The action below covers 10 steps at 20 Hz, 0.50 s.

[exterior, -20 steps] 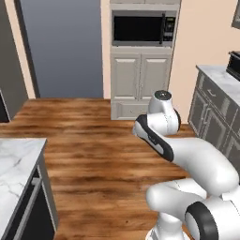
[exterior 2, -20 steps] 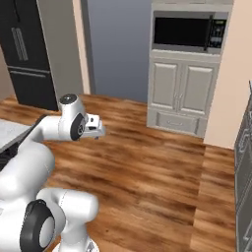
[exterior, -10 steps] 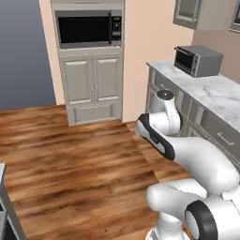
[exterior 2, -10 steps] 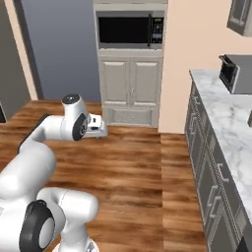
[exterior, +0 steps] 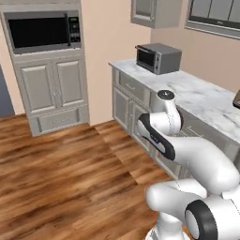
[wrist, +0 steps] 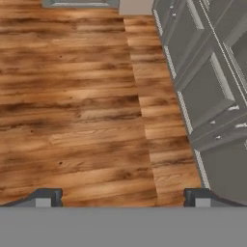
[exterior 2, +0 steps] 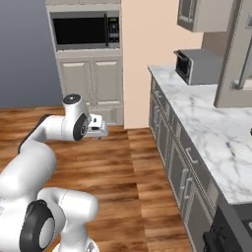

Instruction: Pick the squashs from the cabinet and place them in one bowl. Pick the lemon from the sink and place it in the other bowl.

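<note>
Claw jaws wide apart, empty, over wood floor. Wall cabinet sits ahead and above, to its right; squashes, lemon, bowls unseen. Judgement: squashes firm, smooth, light; pinch mid-length across the narrow width.

Colours around my arm
Brown streaked wood floor, white-grey marbled counter, grey toaster, black microwave.
</note>
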Motion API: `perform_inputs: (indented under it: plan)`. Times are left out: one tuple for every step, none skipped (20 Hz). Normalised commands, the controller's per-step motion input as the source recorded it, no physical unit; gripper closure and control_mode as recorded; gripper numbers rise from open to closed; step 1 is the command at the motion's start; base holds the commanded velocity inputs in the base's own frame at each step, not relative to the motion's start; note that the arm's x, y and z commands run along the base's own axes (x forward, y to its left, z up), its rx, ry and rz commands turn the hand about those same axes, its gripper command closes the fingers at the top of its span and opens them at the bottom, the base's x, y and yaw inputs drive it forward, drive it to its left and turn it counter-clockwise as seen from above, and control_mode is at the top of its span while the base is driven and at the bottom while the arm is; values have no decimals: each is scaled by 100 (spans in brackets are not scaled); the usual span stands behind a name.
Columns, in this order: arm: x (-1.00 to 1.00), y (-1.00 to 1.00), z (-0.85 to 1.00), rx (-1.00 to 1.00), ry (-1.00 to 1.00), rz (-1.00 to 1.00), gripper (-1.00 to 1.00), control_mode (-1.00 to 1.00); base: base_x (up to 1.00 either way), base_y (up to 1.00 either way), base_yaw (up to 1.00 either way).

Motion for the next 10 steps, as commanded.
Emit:
perform_inputs:
  plan:
    - [0,0,0,0,0,0,-100,100,38,0,-37]
    - [0,0,0,0,0,0,-100,100,53,0,-30]
    - [0,0,0,0,0,0,-100,100,49,0,-30]
    - [0,0,0,0,0,0,-100,100,51,0,-32]
    - [0,0,0,0,0,0,-100,100,34,0,-40]
    - [0,0,0,0,0,0,-100,100,29,0,-42]
    - [0,0,0,0,0,0,-100,100,23,0,-44]
    - [0,0,0,0,0,0,-100,100,23,0,-45]
    - [0,0,0,0,0,0,-100,100,24,0,-46]
    - [0,0,0,0,0,0,-100,100,25,0,-46]
